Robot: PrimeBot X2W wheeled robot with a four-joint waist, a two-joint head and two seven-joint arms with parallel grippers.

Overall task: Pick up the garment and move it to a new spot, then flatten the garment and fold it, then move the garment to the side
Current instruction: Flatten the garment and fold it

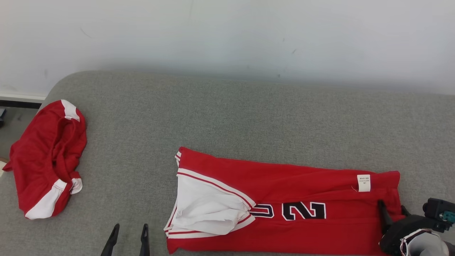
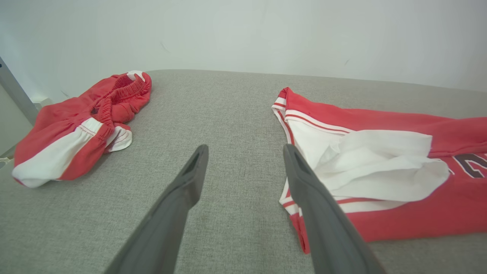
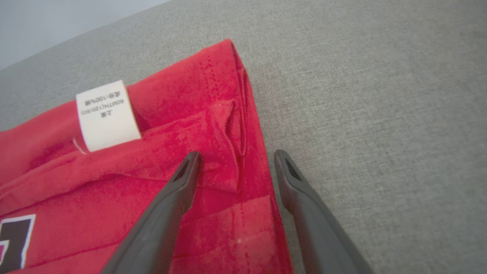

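Just beyond the right gripper (image 1: 392, 209), the folded red garment (image 1: 291, 192) lay flat on the grey cushion (image 1: 227, 117), stretching away from that gripper toward the left gripper (image 1: 130, 231). The right wrist view showed what the head view could not. The right gripper (image 3: 237, 160) had its two fingers spread wide with nothing pinched, one finger over the garment (image 3: 182, 99) and the other over bare cushion, with the cloth's end hem running between them. A white label (image 3: 106, 114) sat ahead of the fingertips, off to the cloth side. From the head it read as only a small tag (image 1: 363, 182).

The left wrist view gave the other end. The left gripper (image 2: 245, 160) was equally wide apart and empty, over bare cushion. The garment's (image 2: 418, 213) white-trimmed neck end lay just beside its right-hand finger, though I could not tell whether they touched. Well off to that gripper's other side lay a second red and white garment (image 2: 72, 125), bunched up, its elastic waistband visible there but not from the head (image 1: 46, 156).
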